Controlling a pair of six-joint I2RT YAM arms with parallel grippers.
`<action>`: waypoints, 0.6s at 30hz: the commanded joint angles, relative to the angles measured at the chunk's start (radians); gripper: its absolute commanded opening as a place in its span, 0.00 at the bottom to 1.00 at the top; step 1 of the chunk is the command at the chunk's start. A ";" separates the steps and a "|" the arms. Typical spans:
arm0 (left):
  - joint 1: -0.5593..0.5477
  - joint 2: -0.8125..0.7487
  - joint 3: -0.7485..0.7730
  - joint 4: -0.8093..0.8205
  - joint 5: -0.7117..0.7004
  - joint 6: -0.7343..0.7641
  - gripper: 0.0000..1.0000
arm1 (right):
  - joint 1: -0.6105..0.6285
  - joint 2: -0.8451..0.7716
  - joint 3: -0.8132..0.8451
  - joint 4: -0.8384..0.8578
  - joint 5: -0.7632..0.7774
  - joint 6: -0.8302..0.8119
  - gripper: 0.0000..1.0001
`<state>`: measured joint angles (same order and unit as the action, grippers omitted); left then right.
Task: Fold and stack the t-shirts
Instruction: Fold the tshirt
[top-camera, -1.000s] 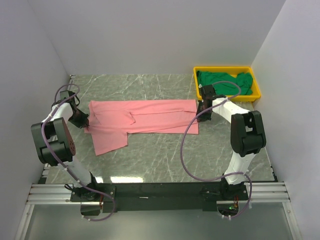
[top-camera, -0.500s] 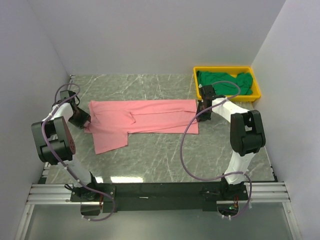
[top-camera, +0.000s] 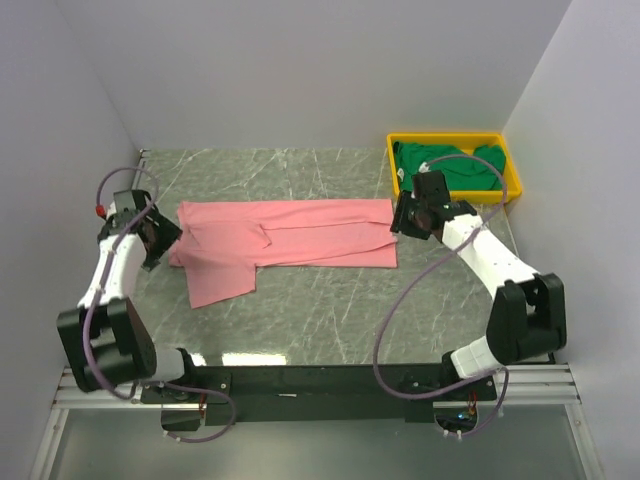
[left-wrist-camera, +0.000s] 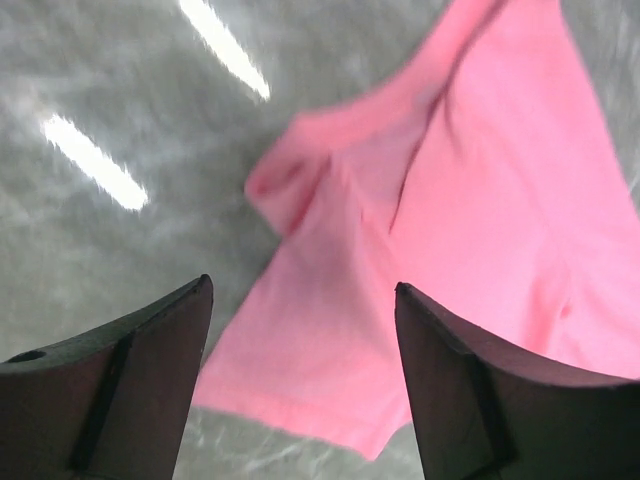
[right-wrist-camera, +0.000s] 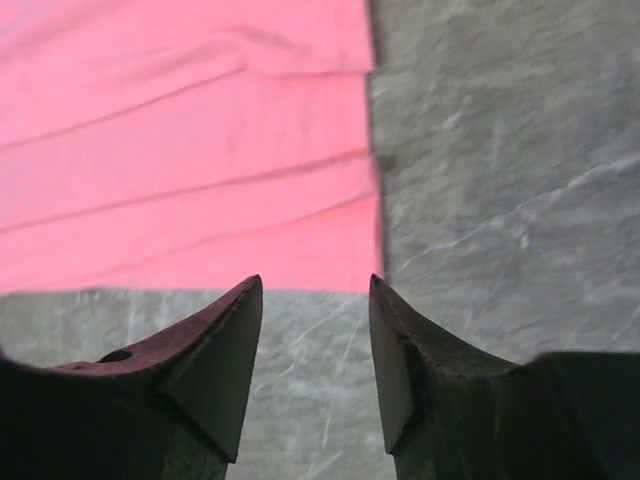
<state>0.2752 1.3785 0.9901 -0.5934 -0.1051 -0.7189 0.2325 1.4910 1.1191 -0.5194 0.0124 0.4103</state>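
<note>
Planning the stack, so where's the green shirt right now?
In the top view, the green shirt lies bunched inside the yellow tray at the far right, just beyond the right gripper.

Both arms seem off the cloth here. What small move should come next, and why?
Probably lower the left gripper onto the sleeve of the plain pink cloth t-shirt: it juts toward the near edge, outside the long folded strip. It and the right gripper both hover with jaws open, holding nothing.
</note>
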 joint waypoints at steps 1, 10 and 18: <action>-0.079 -0.103 -0.105 -0.043 -0.036 -0.007 0.77 | 0.057 -0.083 -0.060 0.016 0.008 0.018 0.55; -0.343 -0.210 -0.269 -0.039 -0.047 -0.126 0.70 | 0.171 -0.261 -0.278 0.107 -0.009 0.065 0.63; -0.438 -0.059 -0.263 -0.023 -0.105 -0.151 0.55 | 0.176 -0.336 -0.352 0.108 -0.008 0.059 0.63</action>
<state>-0.1375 1.2873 0.7216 -0.6392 -0.1646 -0.8387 0.4015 1.1931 0.7830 -0.4534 -0.0021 0.4606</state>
